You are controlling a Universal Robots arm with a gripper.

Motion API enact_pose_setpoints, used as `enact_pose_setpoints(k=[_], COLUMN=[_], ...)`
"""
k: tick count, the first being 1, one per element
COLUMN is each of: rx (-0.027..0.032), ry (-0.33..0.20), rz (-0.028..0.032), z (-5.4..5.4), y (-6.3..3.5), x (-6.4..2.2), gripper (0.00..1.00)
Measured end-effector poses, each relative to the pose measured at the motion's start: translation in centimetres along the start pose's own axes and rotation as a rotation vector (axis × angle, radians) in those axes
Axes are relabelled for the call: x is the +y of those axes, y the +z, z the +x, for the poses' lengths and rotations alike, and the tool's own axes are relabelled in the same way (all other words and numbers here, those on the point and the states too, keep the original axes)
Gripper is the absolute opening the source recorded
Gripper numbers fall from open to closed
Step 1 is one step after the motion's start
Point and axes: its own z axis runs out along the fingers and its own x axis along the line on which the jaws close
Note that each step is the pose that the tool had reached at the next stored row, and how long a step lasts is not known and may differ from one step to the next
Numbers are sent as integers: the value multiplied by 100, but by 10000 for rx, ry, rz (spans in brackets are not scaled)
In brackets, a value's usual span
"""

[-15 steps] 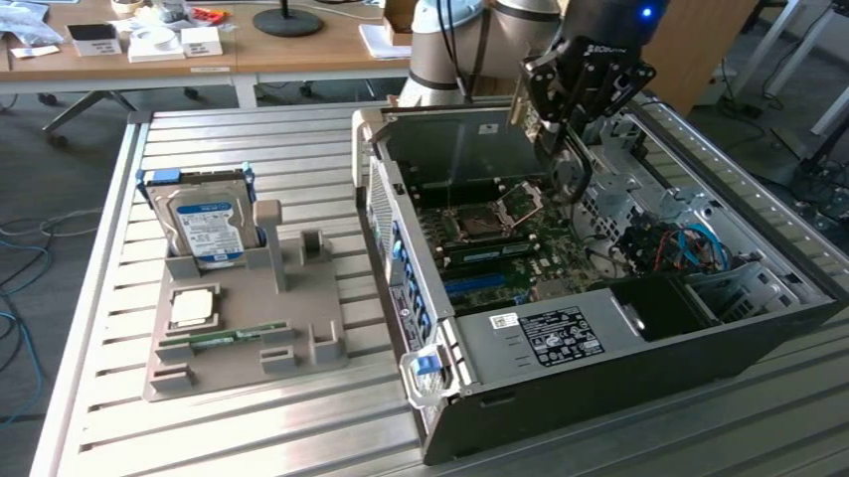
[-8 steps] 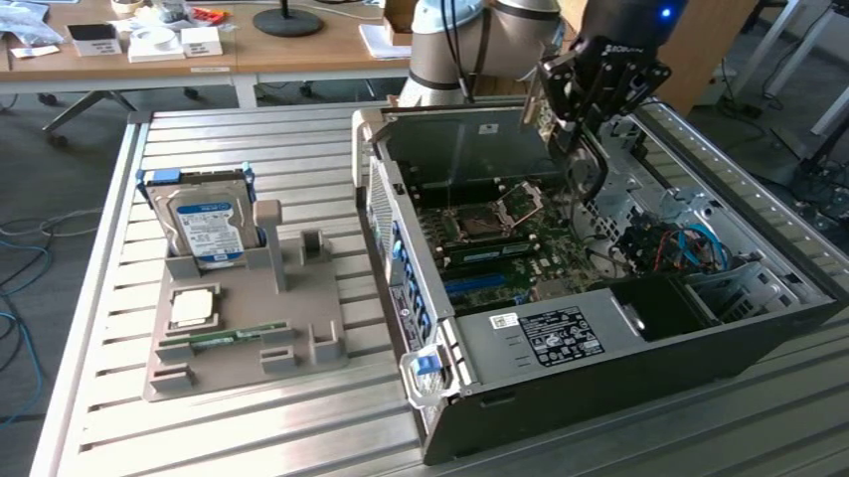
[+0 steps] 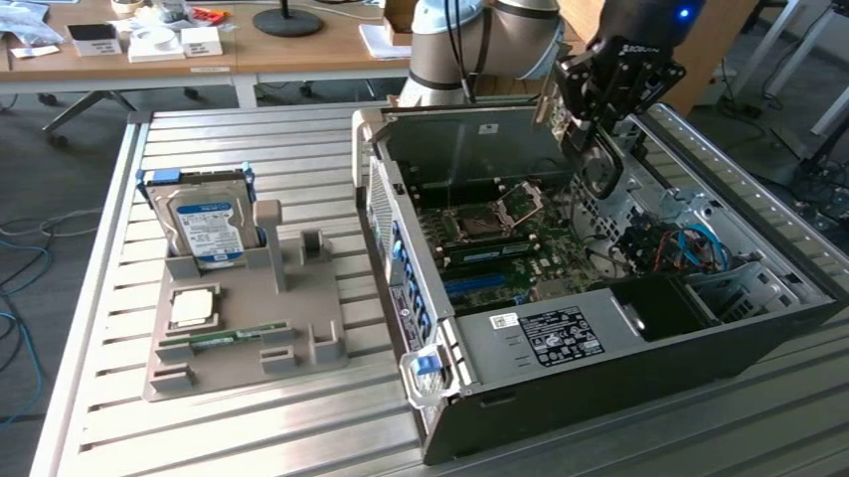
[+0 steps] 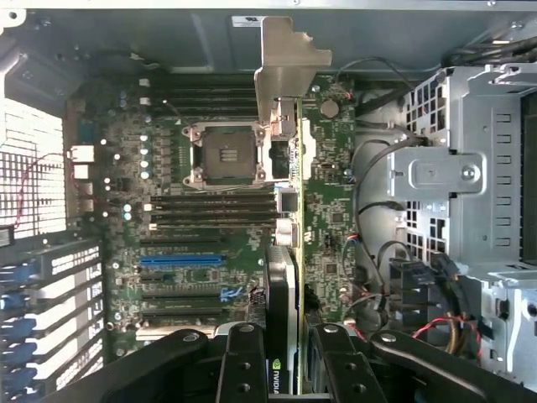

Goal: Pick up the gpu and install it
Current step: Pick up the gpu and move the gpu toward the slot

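Gripper: the gripper (image 4: 287, 334) is partly closed, with a black finger (image 4: 243, 365) pressed against each flat side of the card. The card is held firmly between them.
Item held: the gpu (image 4: 282, 277) is carried edge-on to the wrist camera. Its pale metal bracket (image 4: 285, 63) is at the end away from the gripper, and a green-and-white logo is seen on the gripped end.
Location of gpu: it is held in the air over the open computer case (image 3: 398, 248), above the motherboard (image 4: 331, 218). In the exterior view it is seen near the far end of the case.
Alignment: in the wrist view the card's edge runs just beside the processor socket (image 4: 222, 155) and across the ends of the memory slots (image 4: 214, 210).
Expansion slot: a blue slot (image 4: 180, 261) is seen on the motherboard. The card is not in it.
Case interior: a metal drive cage (image 4: 457, 180) and bundled cables (image 4: 419, 294) are noted beside the motherboard. A labelled power supply (image 3: 558, 333) is set at the near end.
Tabletop: a slatted metal tabletop (image 3: 199, 437) carries the case. A grey holder (image 3: 312, 343) is on the exterior view's left.
Holder contents: a hard drive (image 3: 206, 221) is stood upright, and a green memory stick (image 3: 239, 337) is laid flat.
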Motion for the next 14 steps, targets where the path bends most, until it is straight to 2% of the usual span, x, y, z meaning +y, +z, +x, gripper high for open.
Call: enact_pose_setpoints(k=[10, 14], rx=[1, 0], ry=[-1, 0], rz=[0, -1], z=[-13, -59], y=[0, 2], x=[1, 3], gripper=[27, 27])
